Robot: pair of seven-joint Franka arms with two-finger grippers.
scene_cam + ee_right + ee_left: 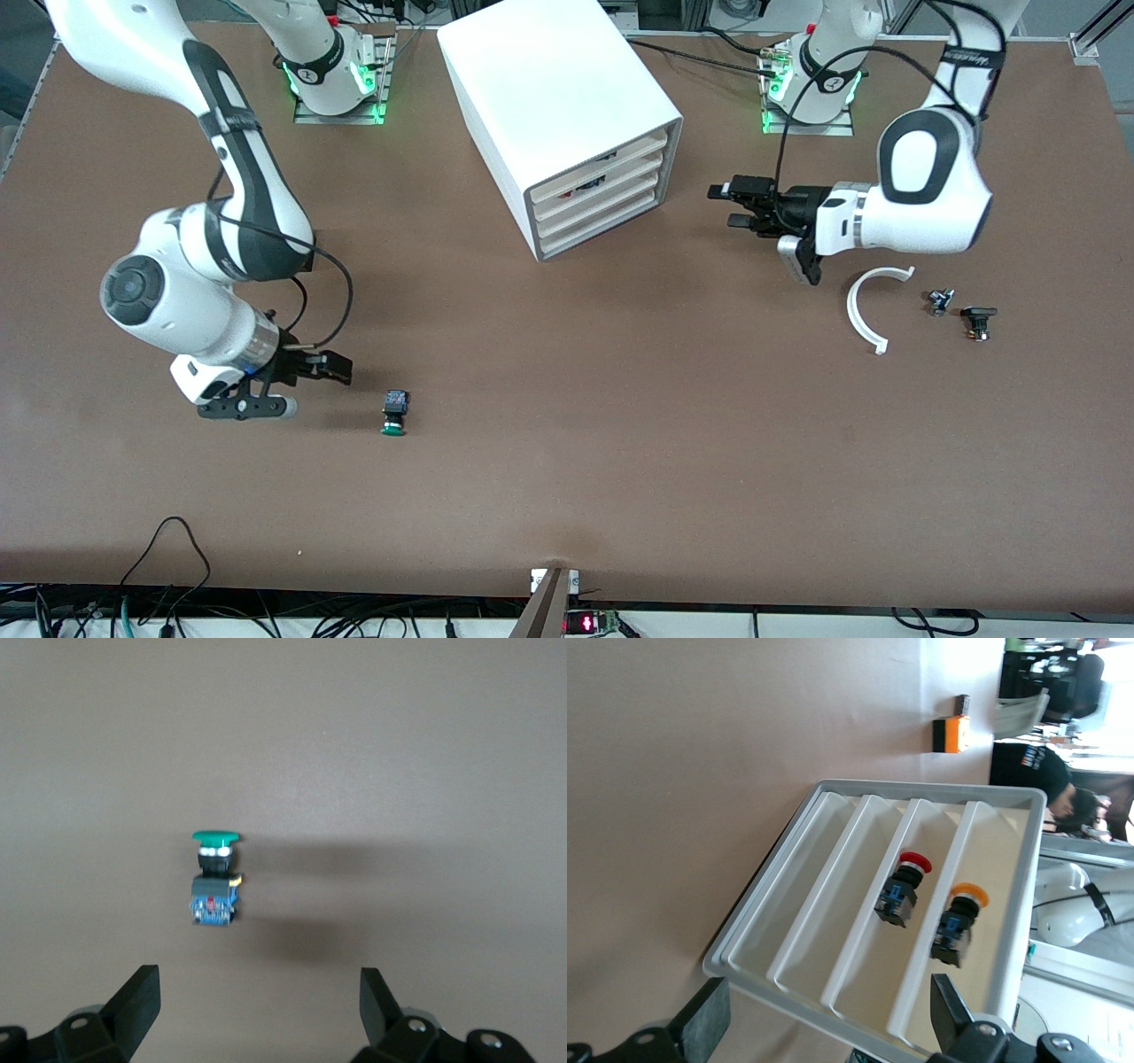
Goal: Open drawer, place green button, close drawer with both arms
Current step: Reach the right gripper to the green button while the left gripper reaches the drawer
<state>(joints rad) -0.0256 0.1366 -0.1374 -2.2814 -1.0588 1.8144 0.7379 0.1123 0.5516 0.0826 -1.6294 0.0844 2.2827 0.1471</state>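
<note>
**Green button lies loose on the tabletop, both tools wide open**

Nearest the front camera you have the button (394, 414), lying on its side on the bare brown tabletop (567, 461) toward the right arm's end. Its round green cap points at the front camera, and its black blocky body shows a blue-and-red patch with a yellow edge in the right wrist view (215, 881). You cannot read any lettering on it.

Your right tool (341, 370) sits just beside the button, well above the tabletop, fingers spread wide and holding nothing; the button lies apart from both fingertips (140, 992).

Your left tool (737, 204) hangs near the cabinet (554, 115), facing its open compartments, fingers also spread wide and empty. The lowest of the four cream compartments is open at the front, like the ones above. In the left wrist view you can see two buttons on the upper shelves, one red-capped (904, 889) and one orange-capped (959, 921).

The left arm's black band (971, 58) carries small white writing that you cannot make out.

Toward the left arm's end lie a white curved strip (864, 310) and two small black-and-silver parts (961, 310).
</note>
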